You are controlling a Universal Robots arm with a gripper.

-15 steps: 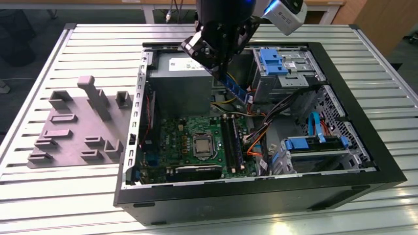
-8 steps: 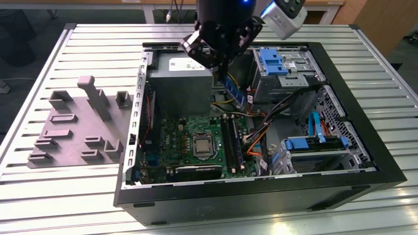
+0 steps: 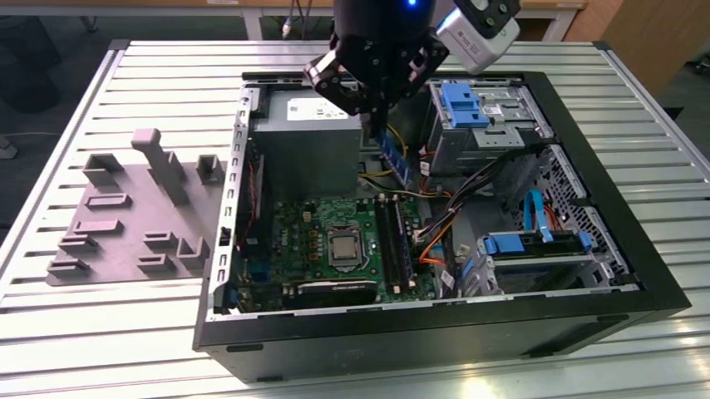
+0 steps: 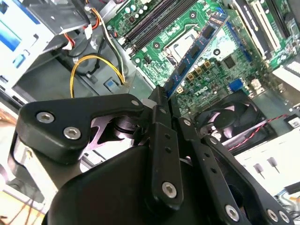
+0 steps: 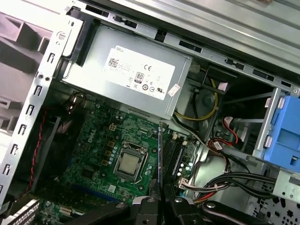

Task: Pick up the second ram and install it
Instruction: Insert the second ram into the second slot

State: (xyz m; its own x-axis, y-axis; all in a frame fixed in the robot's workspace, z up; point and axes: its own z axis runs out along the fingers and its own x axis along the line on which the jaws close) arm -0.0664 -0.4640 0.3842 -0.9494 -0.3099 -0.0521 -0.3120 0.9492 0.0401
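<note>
My black gripper [image 3: 377, 123] hangs over the open computer case [image 3: 444, 332], shut on the top end of the second ram [image 3: 395, 160]. The ram is a thin blue-green stick that hangs down into the case, above the motherboard [image 3: 322, 241] and clear of it. In the second wrist view the ram [image 4: 197, 47] runs out from the gripper [image 4: 161, 96] over the board. The first wrist view has the ram [image 5: 160, 154] edge-on as a thin line rising from the gripper [image 5: 160, 194]. The long black memory slots [image 3: 394, 241] lie below it, beside the processor socket [image 3: 344, 248].
A grey power supply [image 3: 305, 145] stands next to the ram. Blue drive brackets [image 3: 461, 104] and a second blue bracket [image 3: 521, 245] sit on the exterior view's right, with orange and yellow cables [image 3: 438, 224] between. A grey fixture tray [image 3: 122, 208] lies on the slatted table [image 3: 111, 332].
</note>
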